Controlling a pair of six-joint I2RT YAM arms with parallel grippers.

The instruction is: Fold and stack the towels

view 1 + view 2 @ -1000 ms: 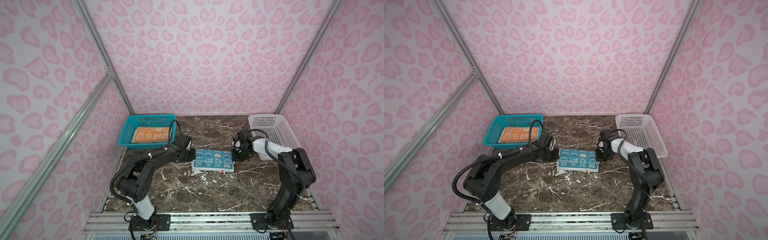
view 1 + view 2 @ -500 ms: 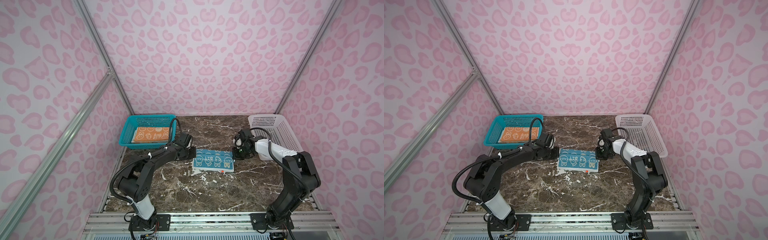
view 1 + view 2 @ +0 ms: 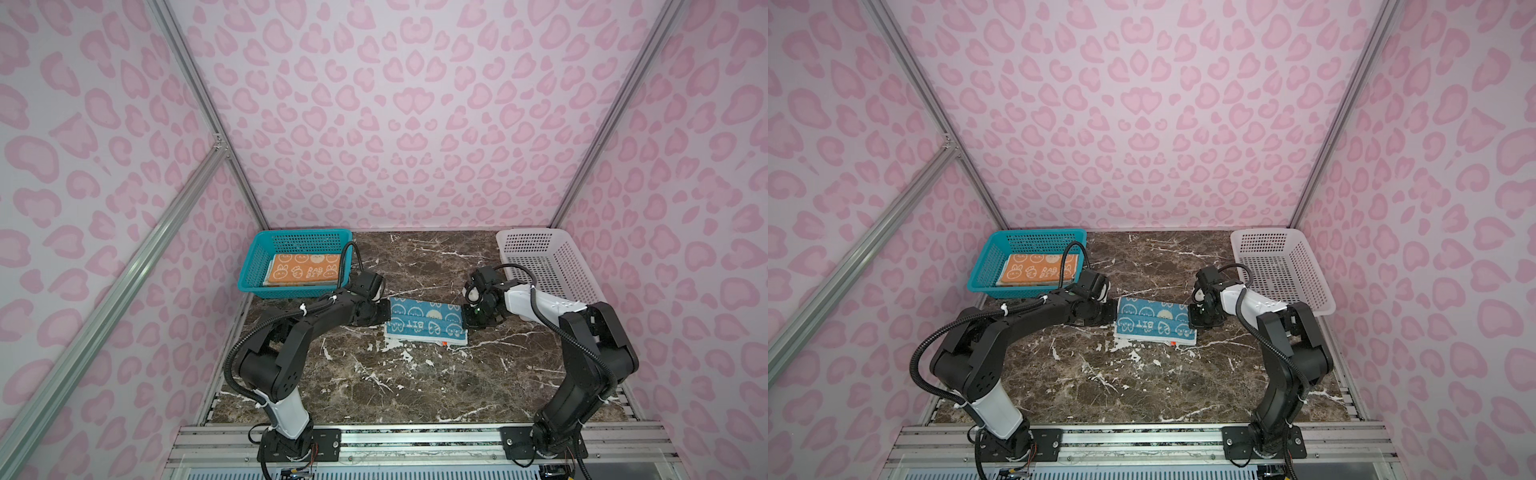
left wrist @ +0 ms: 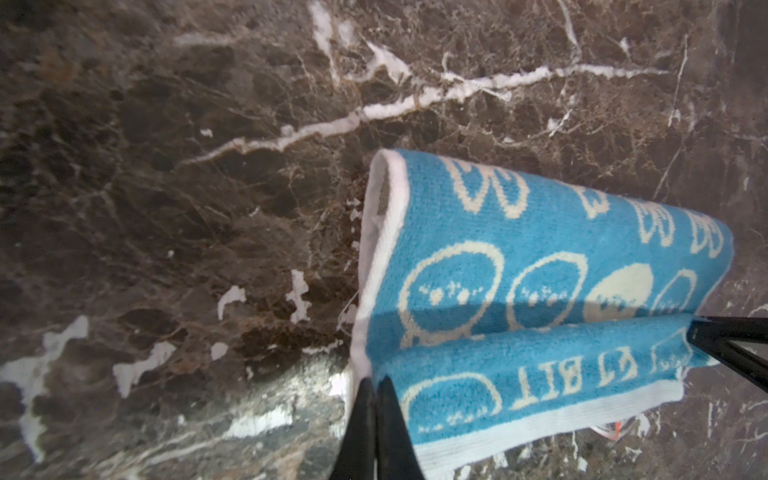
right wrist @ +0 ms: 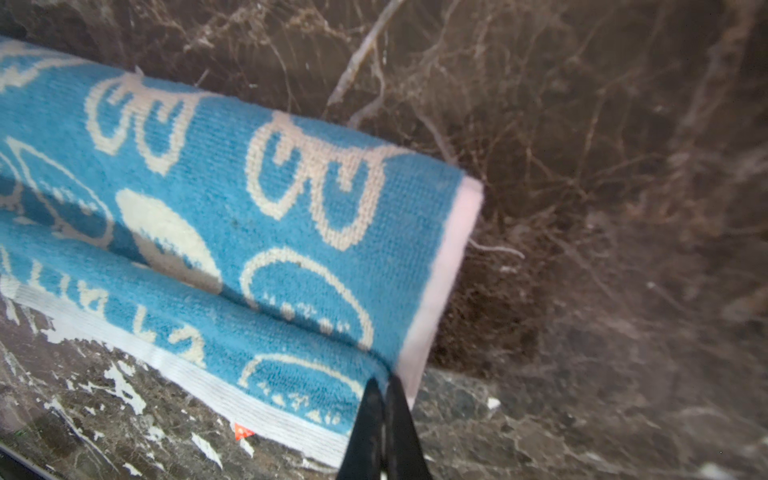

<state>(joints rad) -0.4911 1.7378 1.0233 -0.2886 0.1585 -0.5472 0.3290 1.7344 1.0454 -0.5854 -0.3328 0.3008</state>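
Two end effectors are pressed together on the blue terry towel with cream rabbit faces (image 3: 426, 318). The left end effector (image 4: 374, 384) pinches its left end and the right end effector (image 5: 384, 384) its right end. This towel lies mid-way across the brown marble counter (image 3: 415, 386), somewhat nearer the far edge.

Change noted over the last second: the towel's outline has barely shifted. The held strip with reversed "BIT" lettering has barely moved. It still overlies the lower layer, whose white hem shows beyond it.

Assessment: the fold is nearly closed; release and flattening remain.

The orange terry towel with rabbit faces (image 3: 305, 270) sits folded in the teal perforated plastic basket (image 3: 255, 262) at the far left corner. The white perforated plastic basket (image 3: 577, 266) at the far right corner shows no towel. Stacking the blue towel is outstanding.
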